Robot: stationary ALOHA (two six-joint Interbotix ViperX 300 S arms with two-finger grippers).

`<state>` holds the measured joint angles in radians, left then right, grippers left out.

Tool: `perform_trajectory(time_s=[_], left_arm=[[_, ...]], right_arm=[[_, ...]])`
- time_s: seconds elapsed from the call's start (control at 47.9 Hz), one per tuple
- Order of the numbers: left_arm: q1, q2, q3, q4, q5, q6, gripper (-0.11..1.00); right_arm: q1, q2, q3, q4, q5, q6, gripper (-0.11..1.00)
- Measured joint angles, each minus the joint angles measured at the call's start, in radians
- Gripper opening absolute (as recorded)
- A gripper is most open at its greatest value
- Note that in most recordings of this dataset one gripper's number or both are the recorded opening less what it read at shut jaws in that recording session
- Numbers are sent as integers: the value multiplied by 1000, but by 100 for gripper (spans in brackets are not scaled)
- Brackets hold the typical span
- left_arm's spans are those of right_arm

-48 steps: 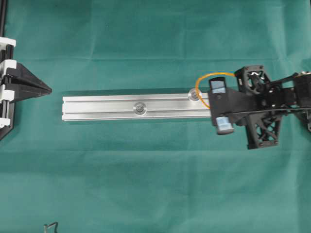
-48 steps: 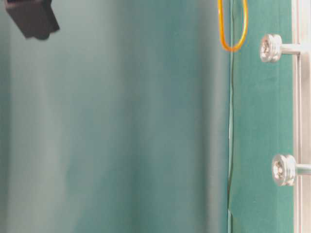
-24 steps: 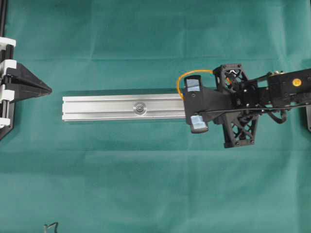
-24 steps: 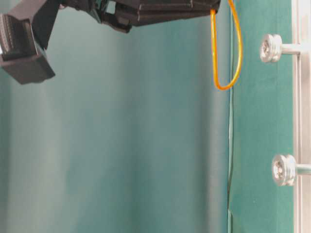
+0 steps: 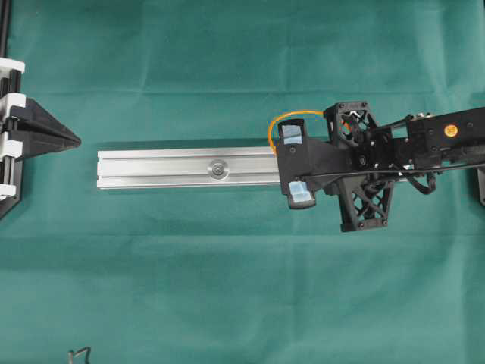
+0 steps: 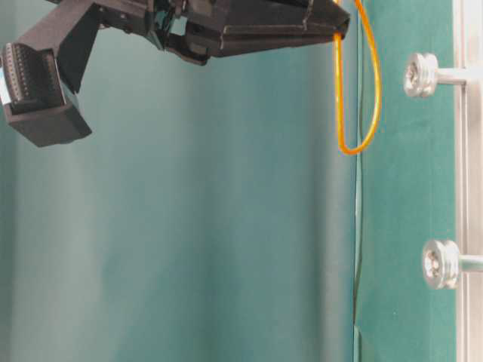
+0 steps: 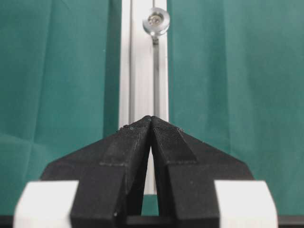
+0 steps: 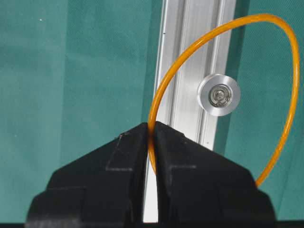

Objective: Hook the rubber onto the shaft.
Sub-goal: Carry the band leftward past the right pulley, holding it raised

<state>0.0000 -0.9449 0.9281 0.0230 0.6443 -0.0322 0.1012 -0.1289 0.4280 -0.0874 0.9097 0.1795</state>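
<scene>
The rubber (image 8: pixel 221 71), a thin orange loop, is pinched at one spot between the closed tips of the right gripper (image 8: pixel 152 130) and opens out in the air beyond them. In the right wrist view the loop rings a round-headed shaft (image 8: pixel 219 95) standing on the aluminium rail (image 8: pixel 190 57), but that view cannot show whether the band is down around the shaft or only above it. The table-level view settles it: the rubber (image 6: pixel 356 83) hangs clear of the shaft head (image 6: pixel 419 74), apart from it, with its upper part cut off by the frame edge.

From overhead only an arc of the rubber (image 5: pixel 292 115) shows past the right gripper (image 5: pixel 292 163); the arm hides the rest, together with the shaft beneath and the rail's right end. A second shaft (image 5: pixel 218 169) stands uncovered mid-rail (image 5: pixel 151 168).

The left gripper (image 7: pixel 151 118) sits with its jaws together on nothing, near the rail's left end, its arm mostly cut off at the overhead view's border. Green cloth (image 5: pixel 227 288) covers the table.
</scene>
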Motion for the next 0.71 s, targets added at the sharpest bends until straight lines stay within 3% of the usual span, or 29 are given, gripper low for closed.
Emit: perform_trajectory(time_s=[0.71], left_arm=[[0,0,0,0,0,0,2]], right_arm=[[0,23,18,-2,-55,2,7]])
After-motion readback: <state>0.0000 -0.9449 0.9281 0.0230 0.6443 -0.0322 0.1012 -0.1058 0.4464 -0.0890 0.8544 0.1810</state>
